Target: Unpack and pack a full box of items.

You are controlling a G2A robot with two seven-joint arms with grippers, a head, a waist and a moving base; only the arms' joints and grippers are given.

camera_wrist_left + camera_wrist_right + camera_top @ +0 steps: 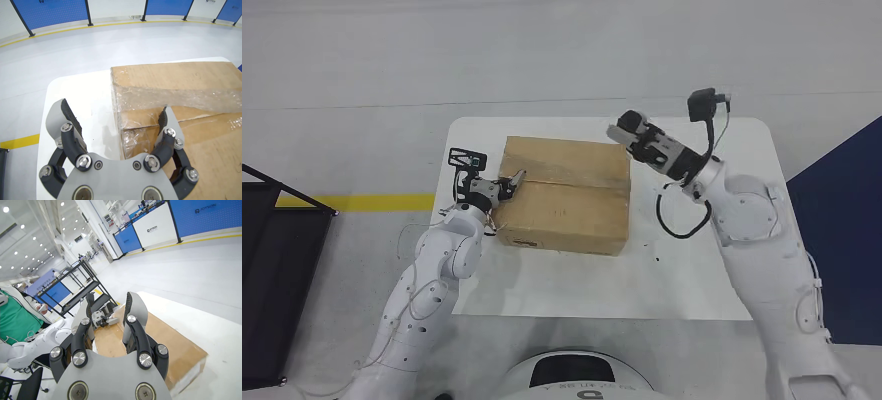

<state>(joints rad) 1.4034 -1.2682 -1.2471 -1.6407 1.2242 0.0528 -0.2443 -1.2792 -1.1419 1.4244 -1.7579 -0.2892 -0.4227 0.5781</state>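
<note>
A closed cardboard box (567, 200) lies in the middle of the white table (712, 280), with clear tape (170, 96) along its top seam and down its end. My left gripper (504, 185) is open at the box's left end; in the left wrist view one finger (164, 117) is over the box top (189, 75) by the seam and the other (66, 111) over bare table. My right gripper (624, 128) hangs open above the box's far right corner, holding nothing. The right wrist view looks between its fingers (128, 306) along the box (170, 340) to the left gripper (107, 319).
The table has bare room in front of the box and to its right (692, 220). On the floor, a black rack (272, 250) stands to the left and a blue panel (847, 230) to the right. A yellow line (372, 202) runs across the floor.
</note>
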